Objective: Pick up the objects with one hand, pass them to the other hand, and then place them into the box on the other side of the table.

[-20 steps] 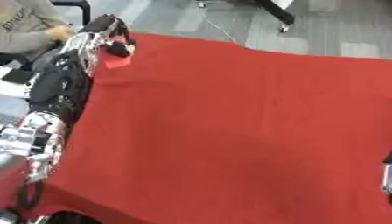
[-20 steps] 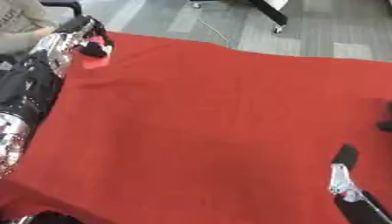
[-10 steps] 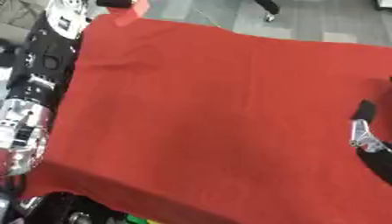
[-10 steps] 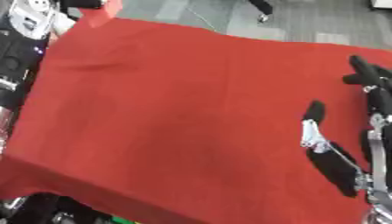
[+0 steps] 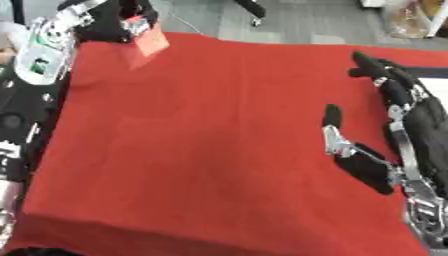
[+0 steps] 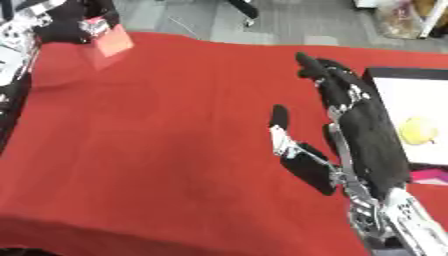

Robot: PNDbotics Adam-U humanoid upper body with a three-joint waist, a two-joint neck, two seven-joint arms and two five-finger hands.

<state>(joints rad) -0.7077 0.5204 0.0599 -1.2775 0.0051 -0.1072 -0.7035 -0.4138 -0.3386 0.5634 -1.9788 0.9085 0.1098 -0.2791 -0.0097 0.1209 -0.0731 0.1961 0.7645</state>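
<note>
My left hand [image 5: 114, 22] is at the far left corner of the red table, its fingers curled round a small red, flat-sided object [image 5: 150, 41] that it holds above the cloth. My right hand [image 6: 354, 122] is over the right part of the table with its fingers stretched out and its thumb [image 6: 280, 120] spread, holding nothing. A wide stretch of cloth lies between the two hands. The box [image 6: 394, 107] with a white inside stands at the right edge, just beyond the right hand.
In the box lies a yellow round thing [image 6: 418, 131], and something pink [image 6: 429, 175] is outside the box at its near end. The red cloth [image 5: 201, 140] covers the table; its front edge drops off at the bottom. Grey floor and chair legs lie beyond the far edge.
The camera has swung to the right, bringing the box into sight. My right hand has come in from the right edge over the table. The left hand still holds the red object.
</note>
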